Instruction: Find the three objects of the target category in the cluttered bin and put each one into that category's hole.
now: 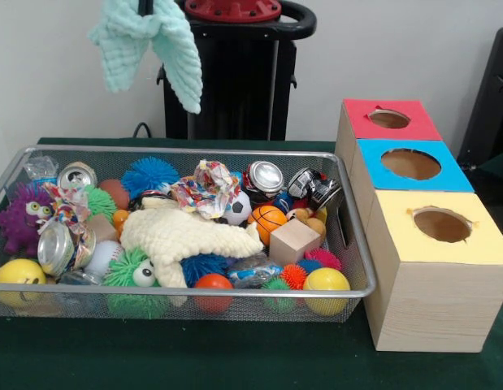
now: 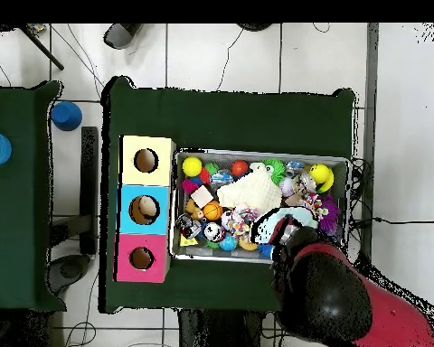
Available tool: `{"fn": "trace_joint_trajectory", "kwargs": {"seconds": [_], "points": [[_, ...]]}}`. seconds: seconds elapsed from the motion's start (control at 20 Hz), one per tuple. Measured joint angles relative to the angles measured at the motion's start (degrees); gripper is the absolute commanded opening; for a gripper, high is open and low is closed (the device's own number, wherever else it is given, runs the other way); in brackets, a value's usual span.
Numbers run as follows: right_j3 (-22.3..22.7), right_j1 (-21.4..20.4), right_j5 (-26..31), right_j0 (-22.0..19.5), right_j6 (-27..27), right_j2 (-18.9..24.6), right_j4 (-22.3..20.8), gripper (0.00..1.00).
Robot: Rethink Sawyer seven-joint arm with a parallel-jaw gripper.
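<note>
Item in transit: mint cloth (image 1: 150, 50), upper left of frame, hanging from jaws pinching its top, above the wire bin (image 1: 235, 291).
Next: carry to a box hole (image 1: 442, 224) at right; which hole cannot be told.

**Item count by type**

Bin (image 1: 178, 294): 1, wire mesh. Boxes: 3, one hole each, with tops red (image 1: 389, 119), blue (image 1: 411, 165) and yellow (image 1: 440, 226). Cloths: 2, one mint (image 1: 153, 41) hanging above the bin, one cream (image 1: 186, 236) lying in it. Wooden cube (image 1: 293, 241): 1 clearly visible. Crushed cans: at least 4, e.g. (image 1: 56, 248), (image 1: 264, 177). Smooth yellow balls: 2 (image 1: 326, 281), (image 1: 19, 275). Basketball (image 1: 269, 219): 1. Soccer ball (image 1: 238, 210): 1. Purple monster (image 1: 23, 218): 1. Spiky balls: several; exact number cannot be told.
</note>
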Motion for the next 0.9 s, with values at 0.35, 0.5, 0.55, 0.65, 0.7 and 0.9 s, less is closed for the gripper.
{"fn": "trace_joint_trajectory", "kwargs": {"seconds": [0.35,0.5,0.55,0.65,0.7,0.9], "points": [[0.02,0.13,0.00,-4.71,-0.01,4.26,-2.66,0.00],[0.15,0.41,0.01,-6.08,-0.01,5.77,-3.65,0.00],[0.28,0.43,0.01,-6.70,-0.01,6.72,-4.08,0.00],[0.42,0.47,0.01,-7.38,-0.01,7.78,-4.58,1.00],[0.42,0.48,0.00,-7.44,-0.01,7.89,-4.65,1.00],[0.46,0.48,0.00,-7.93,-0.01,9.22,-5.58,1.00]]}}
